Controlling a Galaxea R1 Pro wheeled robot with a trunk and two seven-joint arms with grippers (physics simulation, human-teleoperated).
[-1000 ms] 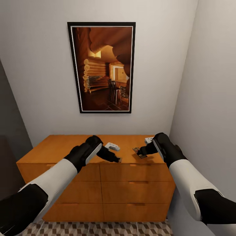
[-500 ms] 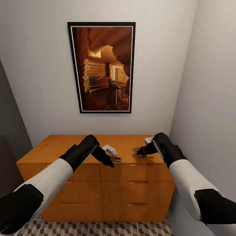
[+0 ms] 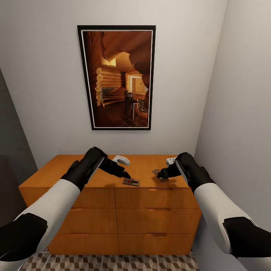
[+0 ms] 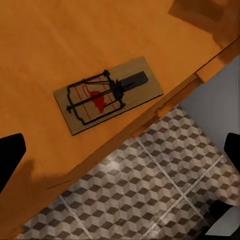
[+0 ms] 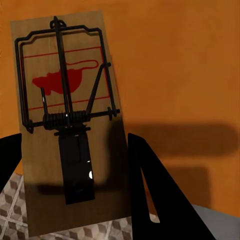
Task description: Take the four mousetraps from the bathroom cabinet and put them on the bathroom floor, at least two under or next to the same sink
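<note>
No brand, label or readable writing shows; each mousetrap carries only a red mouse-shaped mark inside red lines.

Two mousetraps are visible, one on the flat top of the cabinet point(image 3: 79, 169), the other held above it by my right gripper. The first mousetrap point(image 3: 131, 182) lies flat near the front edge, about mid-width; in my left wrist view this mousetrap point(image 4: 107, 94) sits just inside that edge, with the bathroom floor point(image 4: 150, 195) below. The second mousetrap point(image 3: 160, 175) is held up toward the cabinet's right end, and in my right wrist view its near end shows against the cube-pattern tile past the front edge.

My left gripper point(image 3: 125, 175) hangs above the cabinet top, just behind and left of the first mousetrap, apart from it; its fingers point(image 4: 10, 160) stand wide apart at the frame edges and hold nothing. My right gripper point(image 3: 161, 175) is at the second mousetrap; one finger point(image 5: 160, 195) lies beside the board's edge and the other at the opposite side, so they bracket the board and hold it up.

Surroundings: one framed picture point(image 3: 116, 77) of a log interior hangs on the pale wall above the cabinet. Six drawer fronts face me in three rows. A side wall point(image 3: 241, 113) stands close at the right, next to my right arm. A strip of floor point(image 3: 113, 262) shows at the cabinet's foot.
</note>
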